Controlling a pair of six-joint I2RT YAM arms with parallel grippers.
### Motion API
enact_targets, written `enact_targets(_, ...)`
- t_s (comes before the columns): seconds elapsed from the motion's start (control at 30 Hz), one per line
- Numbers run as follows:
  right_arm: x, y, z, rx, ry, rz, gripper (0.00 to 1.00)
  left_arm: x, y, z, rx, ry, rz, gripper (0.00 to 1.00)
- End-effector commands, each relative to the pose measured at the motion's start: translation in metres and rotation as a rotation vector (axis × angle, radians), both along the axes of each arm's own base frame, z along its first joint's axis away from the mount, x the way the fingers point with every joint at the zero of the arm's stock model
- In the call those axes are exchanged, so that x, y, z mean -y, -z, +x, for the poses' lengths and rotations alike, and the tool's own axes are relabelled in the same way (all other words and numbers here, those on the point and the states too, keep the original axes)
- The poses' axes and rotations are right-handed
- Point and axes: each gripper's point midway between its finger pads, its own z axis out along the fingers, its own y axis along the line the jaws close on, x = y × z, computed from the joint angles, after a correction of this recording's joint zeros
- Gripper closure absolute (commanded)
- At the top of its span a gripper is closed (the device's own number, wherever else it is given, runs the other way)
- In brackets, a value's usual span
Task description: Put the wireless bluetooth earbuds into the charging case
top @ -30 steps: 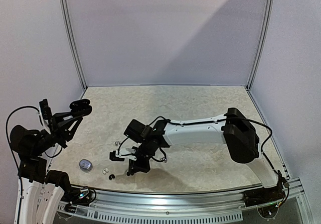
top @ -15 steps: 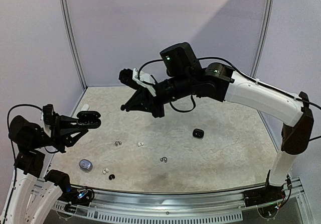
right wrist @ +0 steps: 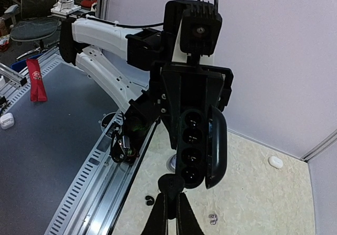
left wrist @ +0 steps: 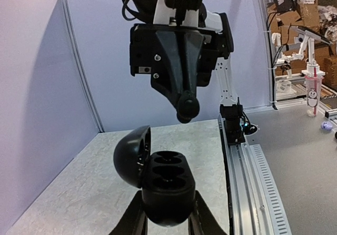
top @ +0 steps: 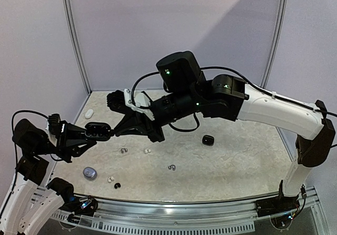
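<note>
Near the counter's left edge, the left claw (left wrist: 167, 211) is clamped on the rounded base of an open black charging case (left wrist: 168, 185). The case is held off the pale speckled counter (top: 237, 161) with its domed lid swung back to one side. The claw's fingers are cut off by the bottom of the left wrist view, and the dark hollows inside the case are too shadowed to tell what they hold. On the counter toward the far left corner lies a small white oval case (top: 89, 113). Toward the near left corner sits a silvery grey pebble-shaped case (top: 89, 173), with a tiny white earbud (top: 110, 179) and a tiny black earbud (top: 117, 185) just to its right. The right claw (right wrist: 169, 193), stretched across from the right, has its fingers drawn together on a small round black earbud (right wrist: 169, 182). This bud is close to the case's open mouth but apart from it, and in the top view it is lost against the black arms. Farther right lie a tiny grey earbud (top: 124, 150), a second white earbud (top: 147, 151) and a grey hooked earbud (top: 171, 167), all too small to read in detail. Right of centre is a shut black pebble-shaped case (top: 208, 139).
</note>
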Motion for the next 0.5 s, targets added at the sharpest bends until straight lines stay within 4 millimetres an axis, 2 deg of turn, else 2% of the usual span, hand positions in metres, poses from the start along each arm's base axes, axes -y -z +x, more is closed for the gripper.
enact_targets(0.0, -0.003, -0.021, -0.009, 0.035, -0.034, 0.076, 1.0, 0.001, 0.002, 0.004, -0.023, -0.018, -0.003, 1.0)
enact_targets(0.17, -0.013, -0.019, -0.003, 0.085, -0.013, 0.069, 1.0, 0.001, 0.004, 0.006, -0.047, -0.021, 0.005, 1.0)
enact_targets(0.3, -0.024, -0.005, 0.001, 0.116, -0.006, 0.025, 1.0, 0.001, 0.006, 0.008, -0.053, -0.03, 0.013, 1.0)
enact_targets(0.47, -0.029, 0.003, 0.002, 0.141, -0.008, 0.007, 1.0, 0.002, 0.007, 0.009, -0.06, -0.036, 0.019, 1.0)
